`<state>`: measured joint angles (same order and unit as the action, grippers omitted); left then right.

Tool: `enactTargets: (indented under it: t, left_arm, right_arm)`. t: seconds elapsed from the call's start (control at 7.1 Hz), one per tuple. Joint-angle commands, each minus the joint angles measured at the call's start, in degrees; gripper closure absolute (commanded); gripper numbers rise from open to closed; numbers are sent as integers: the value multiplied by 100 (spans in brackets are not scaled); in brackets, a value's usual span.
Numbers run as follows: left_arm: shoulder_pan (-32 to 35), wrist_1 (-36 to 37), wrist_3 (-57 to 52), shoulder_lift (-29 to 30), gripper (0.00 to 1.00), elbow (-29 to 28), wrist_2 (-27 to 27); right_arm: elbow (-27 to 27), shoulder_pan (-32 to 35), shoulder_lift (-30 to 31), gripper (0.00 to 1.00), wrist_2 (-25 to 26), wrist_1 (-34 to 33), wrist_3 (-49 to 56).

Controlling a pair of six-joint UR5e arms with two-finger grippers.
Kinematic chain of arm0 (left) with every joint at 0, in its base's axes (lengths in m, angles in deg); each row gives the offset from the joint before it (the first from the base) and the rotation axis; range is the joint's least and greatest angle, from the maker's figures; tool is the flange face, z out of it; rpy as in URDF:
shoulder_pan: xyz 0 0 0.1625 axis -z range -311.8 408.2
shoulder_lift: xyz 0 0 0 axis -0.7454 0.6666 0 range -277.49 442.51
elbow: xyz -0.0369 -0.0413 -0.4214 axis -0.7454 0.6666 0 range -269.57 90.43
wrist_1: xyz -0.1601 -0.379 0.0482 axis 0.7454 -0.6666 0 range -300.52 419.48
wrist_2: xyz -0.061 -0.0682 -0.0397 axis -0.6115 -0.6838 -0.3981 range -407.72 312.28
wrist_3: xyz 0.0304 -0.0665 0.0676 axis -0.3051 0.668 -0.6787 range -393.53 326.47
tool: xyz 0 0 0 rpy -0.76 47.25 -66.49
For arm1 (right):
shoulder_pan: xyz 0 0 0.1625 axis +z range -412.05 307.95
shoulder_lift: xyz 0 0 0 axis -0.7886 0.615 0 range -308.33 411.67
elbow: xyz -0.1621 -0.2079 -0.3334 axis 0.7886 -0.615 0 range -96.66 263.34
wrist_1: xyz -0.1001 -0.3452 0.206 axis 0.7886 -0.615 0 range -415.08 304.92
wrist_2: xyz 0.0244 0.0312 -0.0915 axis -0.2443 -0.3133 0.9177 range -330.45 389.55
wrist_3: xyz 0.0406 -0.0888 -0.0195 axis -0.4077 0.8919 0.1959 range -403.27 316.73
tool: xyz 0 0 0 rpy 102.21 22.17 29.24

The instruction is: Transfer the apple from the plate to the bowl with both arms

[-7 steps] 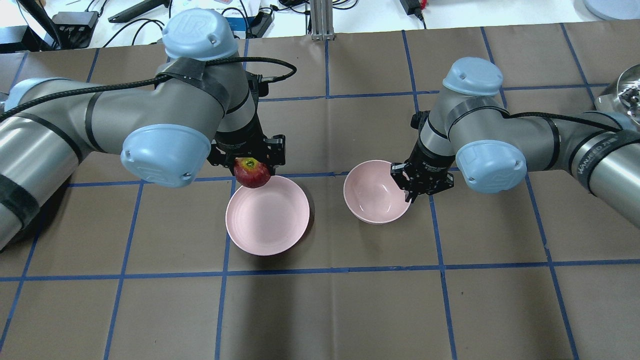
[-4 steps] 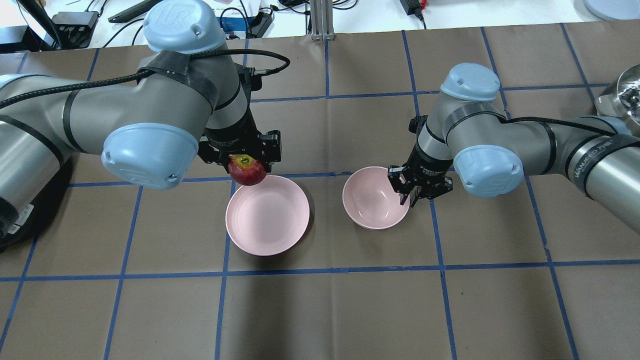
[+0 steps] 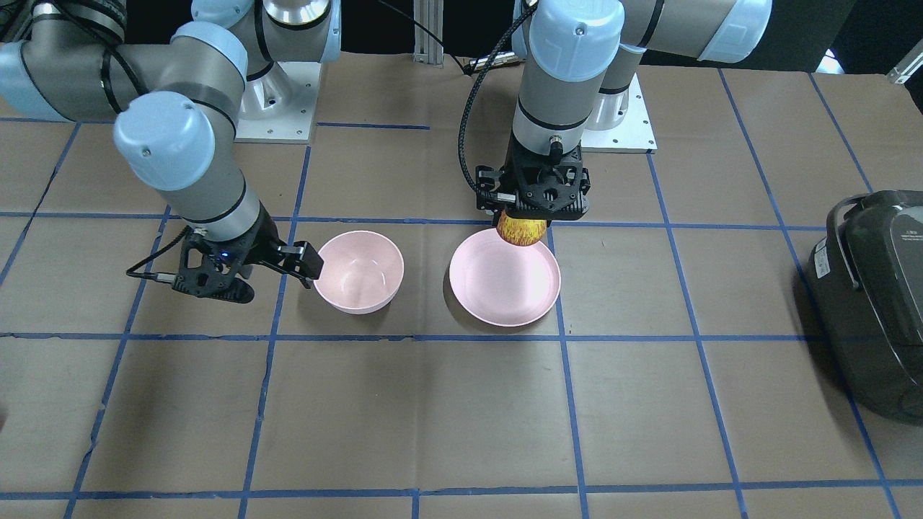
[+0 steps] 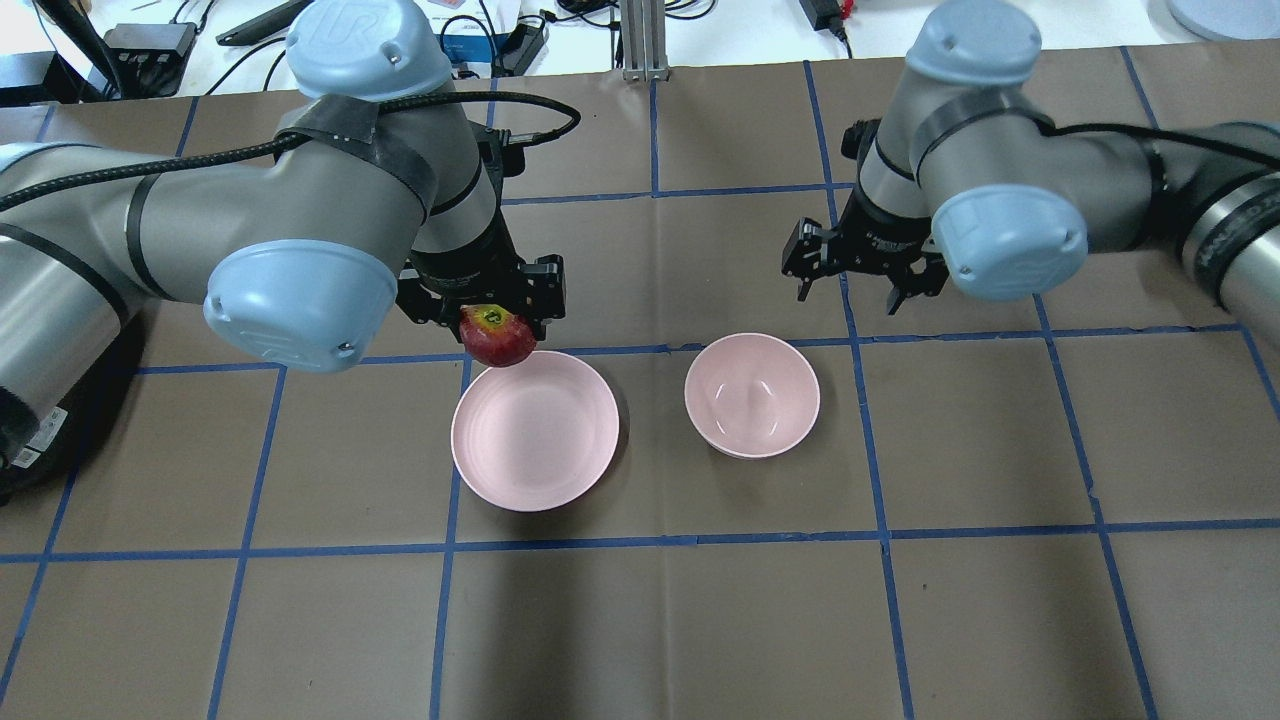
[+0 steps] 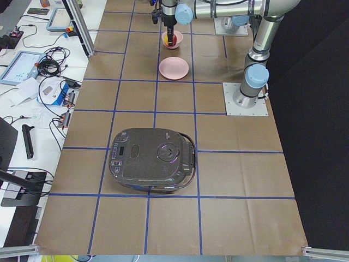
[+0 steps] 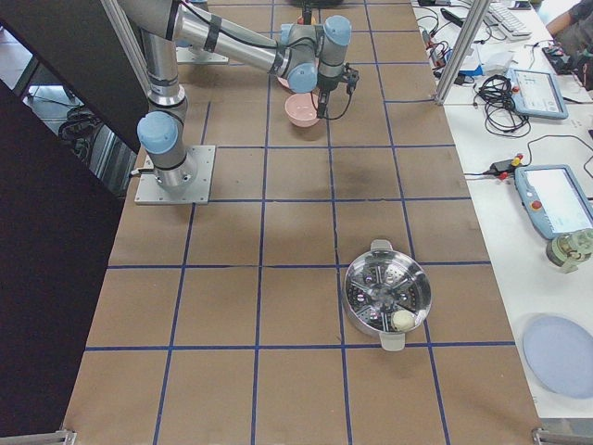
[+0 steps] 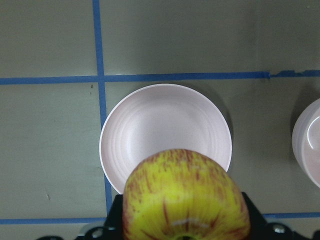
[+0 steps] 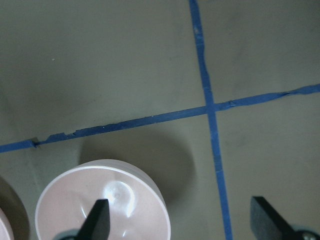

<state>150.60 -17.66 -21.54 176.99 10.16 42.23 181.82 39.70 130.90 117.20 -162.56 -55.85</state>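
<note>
Plate (image 4: 535, 440), bowl (image 4: 752, 400) both bare; apple (image 4: 497, 337), glossy red with yellow streaks, clamped in left gripper (image 4: 488, 312) over plate rim; right gripper (image 4: 846, 298) jaws apart

Brown paper covers the table (image 4: 700, 620), crossed by a grid of blue tape (image 4: 660, 541). A black rice cooker (image 5: 152, 160) sits toward one end and a steel steamer pot (image 6: 387, 295) toward the other. A white bench (image 6: 482, 241) along the far side carries cables (image 6: 505, 116) and tablets (image 6: 554, 197). Aluminium posts (image 5: 79, 27) rise at the table's edge. The opposite side is a dark backdrop (image 5: 316, 109).
</note>
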Motion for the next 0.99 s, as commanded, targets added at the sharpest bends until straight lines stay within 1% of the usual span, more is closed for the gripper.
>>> enactTargets:
  t: [0.0, 0.14, 0.28, 0.42, 0.56, 0.7, 0.85]
  left_arm:
    - [16, 5, 92, 52, 82, 3, -21]
    - [33, 5, 354, 79, 82, 12, -30]
    - [103, 14, 574, 88, 82, 12, -100]
    - [243, 23, 1038, 123, 82, 20, -266]
    - [506, 232, 1495, 428, 82, -58, -267]
    - [908, 834, 2326, 848, 82, -111, -276]
    - [1261, 1223, 3030, 1235, 84, -268, -276]
  right_arm:
    - [-959, -61, 380, 0, 716, 998, 19]
    - [-997, -61, 487, 0, 718, 1079, -16]
    - [-1058, 17, 801, 0, 727, 1445, -59]
    - [-1059, 53, 865, 0, 666, 1440, -60]
    - [-1120, 27, 848, 0, 631, 1423, -16]
    - [-1138, 53, 848, 0, 430, 1440, -16]
    - [-1094, 53, 831, 0, 315, 1457, 28]
